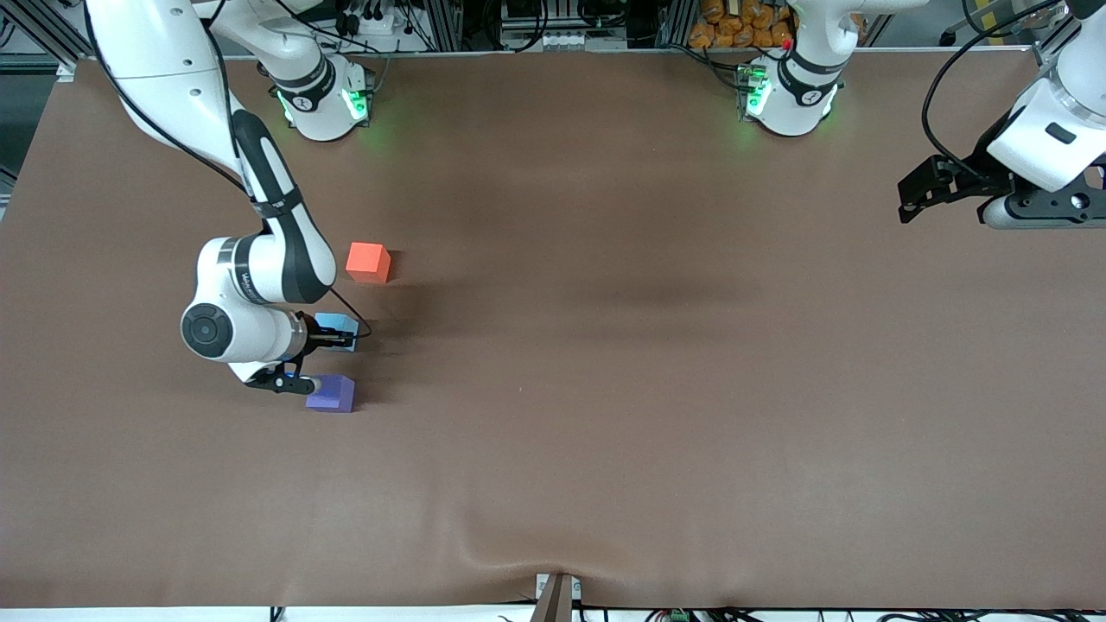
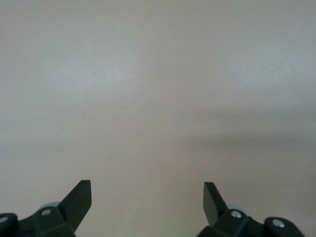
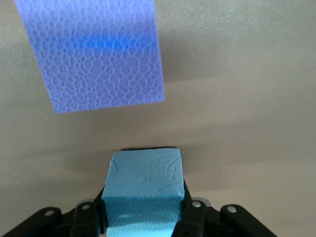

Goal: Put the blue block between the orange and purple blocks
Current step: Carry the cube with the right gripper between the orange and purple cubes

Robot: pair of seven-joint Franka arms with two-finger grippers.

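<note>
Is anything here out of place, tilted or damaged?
Nothing stands out. The right gripper holds the blue block between the orange block and the purple block. The left gripper waits open at its end of the table.

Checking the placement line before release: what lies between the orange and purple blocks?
In the front view, the blue block, clamped in the right gripper, lies between the orange block and purple block.
</note>
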